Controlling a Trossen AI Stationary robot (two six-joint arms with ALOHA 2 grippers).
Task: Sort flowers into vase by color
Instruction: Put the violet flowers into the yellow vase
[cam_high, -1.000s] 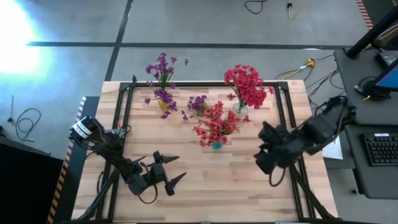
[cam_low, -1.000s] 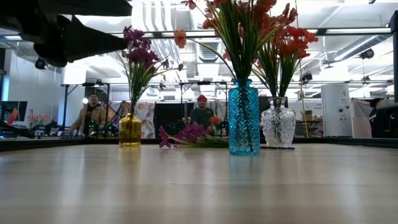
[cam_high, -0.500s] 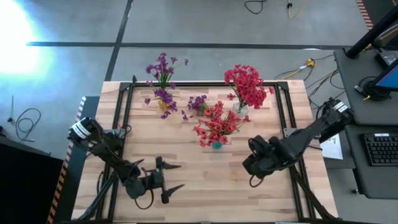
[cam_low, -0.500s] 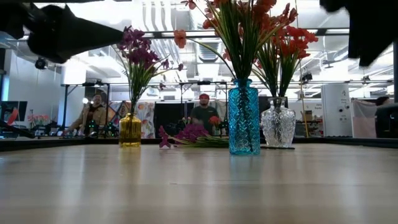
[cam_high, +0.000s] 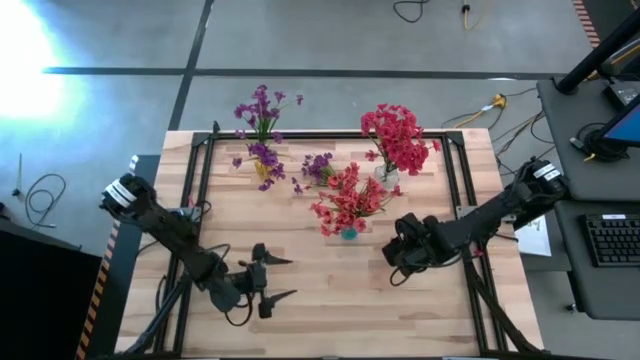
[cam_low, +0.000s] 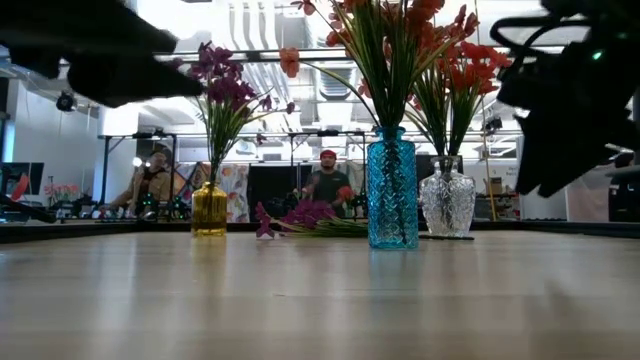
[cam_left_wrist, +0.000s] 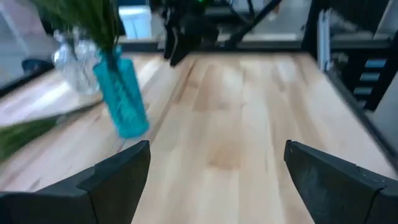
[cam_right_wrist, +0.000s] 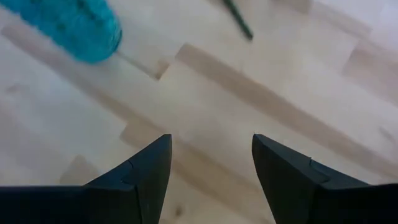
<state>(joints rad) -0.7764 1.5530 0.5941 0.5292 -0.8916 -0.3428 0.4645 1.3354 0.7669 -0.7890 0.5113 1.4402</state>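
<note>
Flowers (cam_high: 318, 168) loose on table; left gripper (cam_high: 281, 279), right gripper (cam_high: 397, 252) apart, empty.

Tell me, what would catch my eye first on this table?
Three vases of flowers stand toward the far side of the wooden table: a yellow vase with purple flowers on the left, a blue vase of red flowers in the middle, and a clear vase of red flowers on the right. A loose purple sprig lies flat between the yellow and blue vases.
</note>
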